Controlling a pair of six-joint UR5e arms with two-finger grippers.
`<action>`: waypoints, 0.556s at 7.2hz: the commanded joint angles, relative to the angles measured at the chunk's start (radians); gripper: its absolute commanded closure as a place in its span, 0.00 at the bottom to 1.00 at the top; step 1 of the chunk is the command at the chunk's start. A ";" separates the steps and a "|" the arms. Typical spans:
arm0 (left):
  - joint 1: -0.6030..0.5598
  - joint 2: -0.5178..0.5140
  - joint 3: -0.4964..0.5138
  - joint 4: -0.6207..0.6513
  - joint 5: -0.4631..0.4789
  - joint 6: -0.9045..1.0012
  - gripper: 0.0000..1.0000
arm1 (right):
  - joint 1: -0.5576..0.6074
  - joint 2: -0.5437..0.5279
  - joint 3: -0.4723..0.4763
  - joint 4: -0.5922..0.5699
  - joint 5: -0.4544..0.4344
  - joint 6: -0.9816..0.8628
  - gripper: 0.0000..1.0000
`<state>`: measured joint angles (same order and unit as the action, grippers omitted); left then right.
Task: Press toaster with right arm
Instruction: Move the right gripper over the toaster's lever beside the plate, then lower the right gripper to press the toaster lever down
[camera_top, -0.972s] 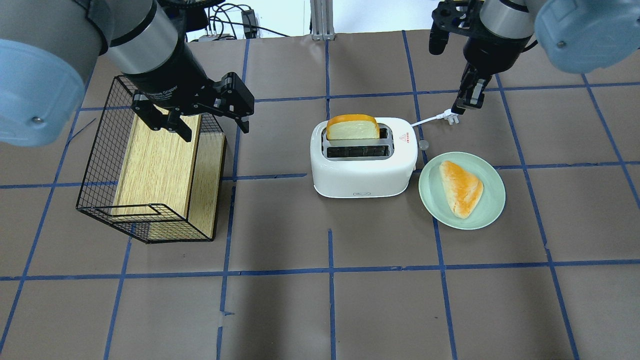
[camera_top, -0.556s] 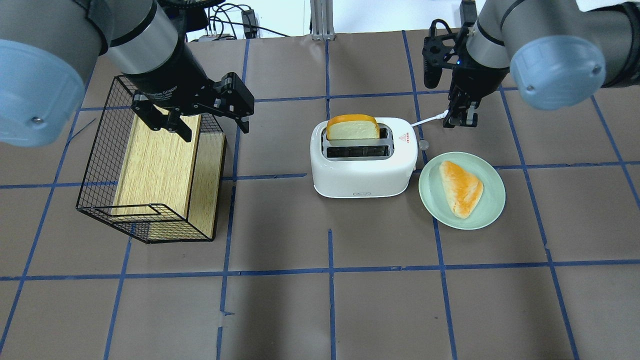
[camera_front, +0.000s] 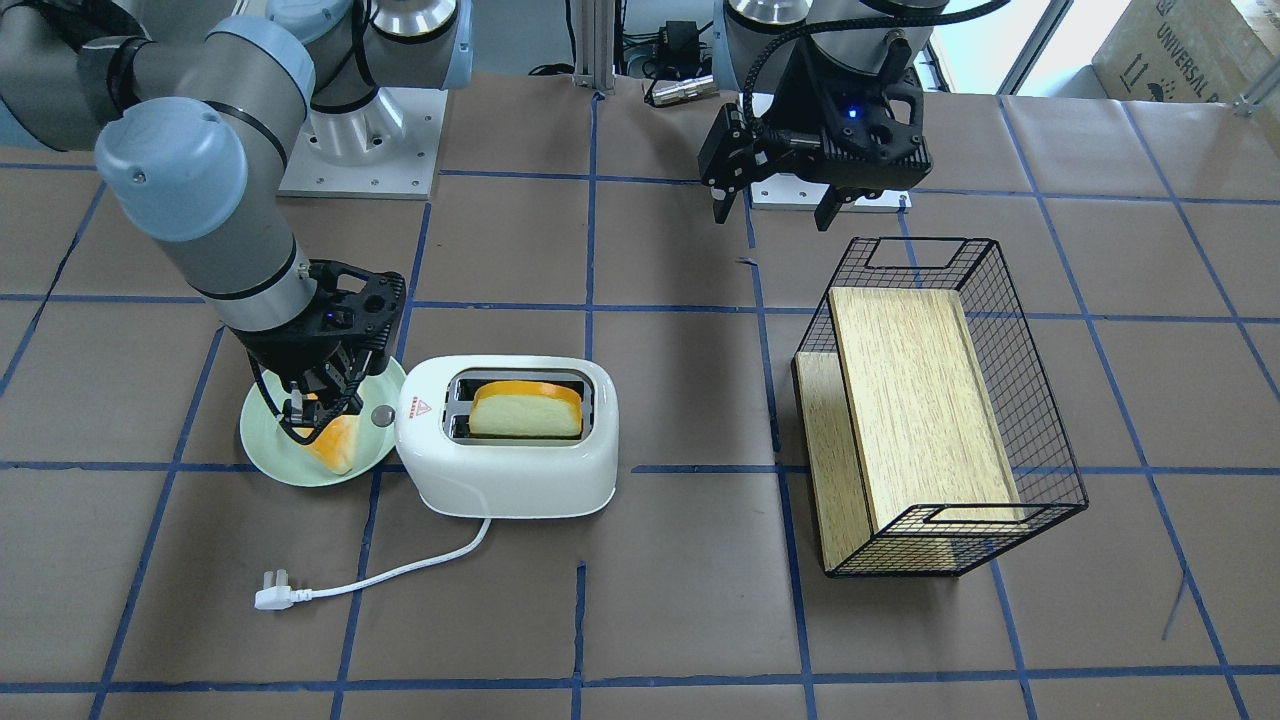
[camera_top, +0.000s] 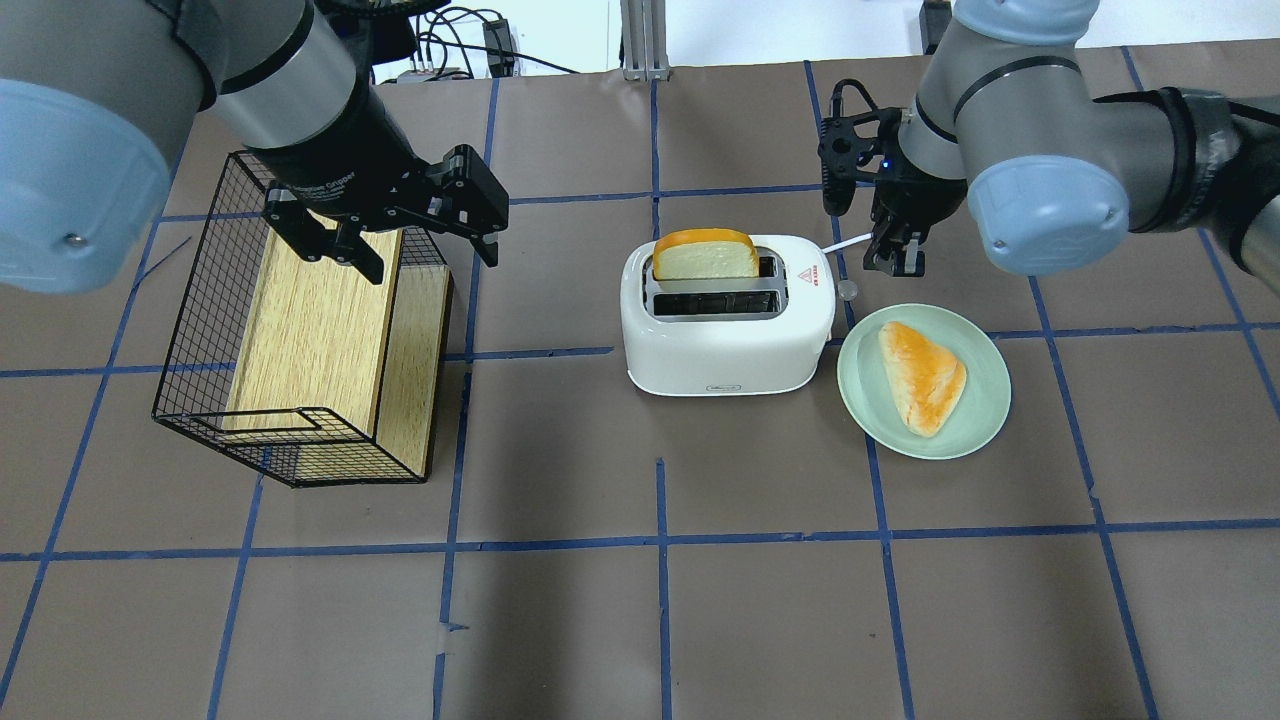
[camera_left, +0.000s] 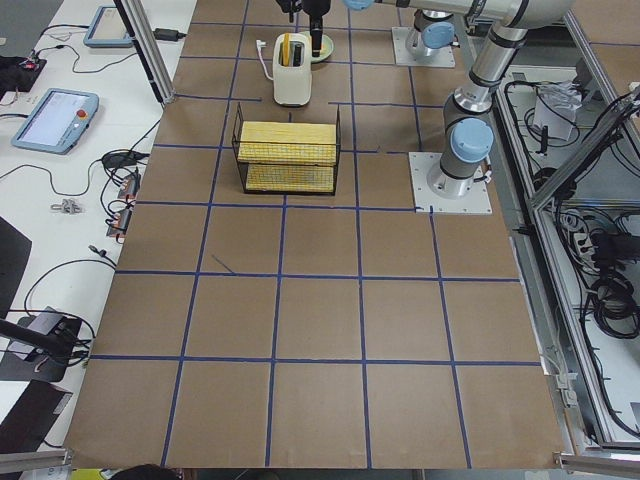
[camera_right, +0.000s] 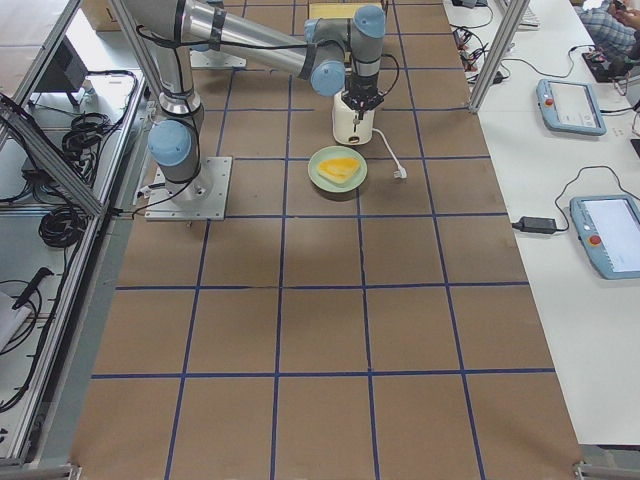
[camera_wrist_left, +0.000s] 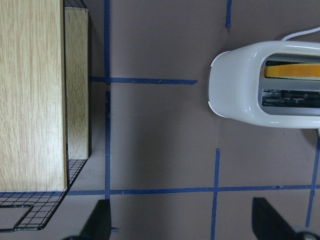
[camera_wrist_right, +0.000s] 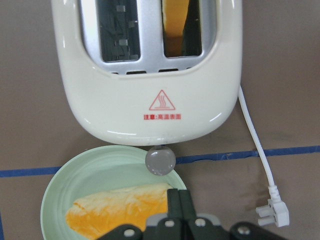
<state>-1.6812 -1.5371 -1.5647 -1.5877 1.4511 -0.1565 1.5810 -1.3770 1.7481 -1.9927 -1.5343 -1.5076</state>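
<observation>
The white toaster (camera_top: 725, 345) stands mid-table with an orange-crusted bread slice (camera_top: 705, 255) upright in its far slot. Its small grey round lever (camera_top: 848, 291) sticks out of the end with the red triangle sticker. My right gripper (camera_top: 893, 262) is shut and empty, hovering just behind and to the right of the lever. In the right wrist view its closed fingertips (camera_wrist_right: 179, 202) sit just below the lever (camera_wrist_right: 160, 161), apart from it. In the front view the right gripper (camera_front: 310, 415) hangs over the plate beside the toaster (camera_front: 510, 480). My left gripper (camera_top: 432, 262) is open and empty over the wire basket.
A pale green plate (camera_top: 985, 415) with a triangular bread piece (camera_top: 922, 375) lies right of the toaster, under the lever. The white cord and plug (camera_front: 272, 598) lie on the table beyond. A black wire basket (camera_top: 190, 330) holding a wooden board (camera_top: 310, 330) stands at the left.
My right arm has swung left and nearer, bringing the shut gripper from over the plug to just beside the toaster's lever. The left arm has not moved.
</observation>
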 joint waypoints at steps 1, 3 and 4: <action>0.000 0.000 0.000 0.000 0.000 0.000 0.00 | 0.028 0.035 -0.001 -0.026 -0.043 -0.012 0.89; 0.000 0.000 0.000 0.000 0.000 0.000 0.00 | 0.030 0.038 0.023 -0.031 -0.040 -0.005 0.88; 0.000 0.000 0.000 0.000 0.000 0.000 0.00 | 0.031 0.038 0.045 -0.069 -0.040 -0.002 0.88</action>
<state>-1.6812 -1.5370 -1.5647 -1.5877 1.4511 -0.1565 1.6105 -1.3414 1.7702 -2.0302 -1.5738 -1.5125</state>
